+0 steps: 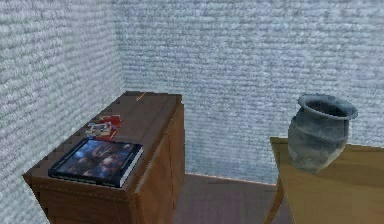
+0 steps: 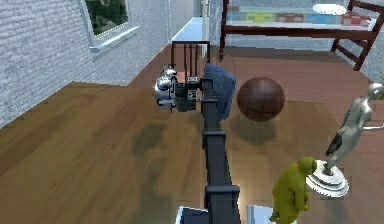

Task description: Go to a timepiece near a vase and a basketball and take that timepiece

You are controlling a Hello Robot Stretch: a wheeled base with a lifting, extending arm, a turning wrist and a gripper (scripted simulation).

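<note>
- The end effector [image 2: 170, 92] hangs over the wooden table top, left of the basketball [image 2: 260, 98] and in front of a chair [image 2: 192, 52].
- A small whitish blob [image 2: 164, 82] shows at its tip; whether this is the timepiece, or is grasped, cannot be told.
- A grey vase [image 1: 320, 130] stands on the surface [image 1: 350, 195].

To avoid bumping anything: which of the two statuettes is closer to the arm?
The olive-green statuette, low in the arm side view, just right of the arm; the silver statuette stands farther right.

Soft, even light, perhaps from the window [image 2: 108, 18]; faint shadows
</note>
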